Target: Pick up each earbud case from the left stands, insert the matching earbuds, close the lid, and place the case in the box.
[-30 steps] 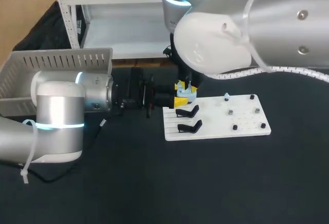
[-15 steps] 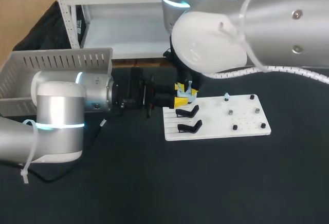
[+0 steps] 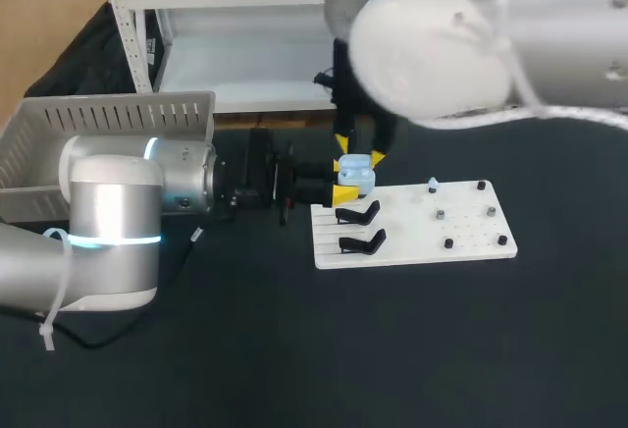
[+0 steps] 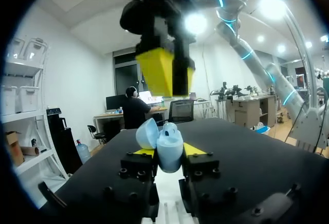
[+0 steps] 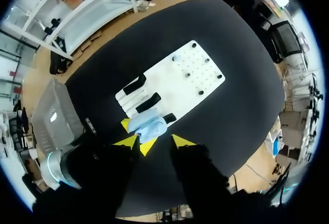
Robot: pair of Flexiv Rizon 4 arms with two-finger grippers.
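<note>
- While the left gripper (image 4: 168, 153) pinched the light-blue earbud case (image 4: 167, 142) between its two yellow tips, the lid (image 4: 147, 133) stood open, tipped to one side.
- The earbud case and the left gripper hung over the slotted end of the white board (image 3: 461, 237), just beyond the two black stands (image 3: 358, 214).
- The right gripper (image 5: 155, 142) hovered just above the earbud case without touching it, its fingers spread with nothing between them.
- A small light-blue piece (image 3: 433, 187) sat near the white board's far edge, among the pegs.
- The grey slatted box (image 3: 108, 114) stood well apart, on the left arm's side of the table.
</note>
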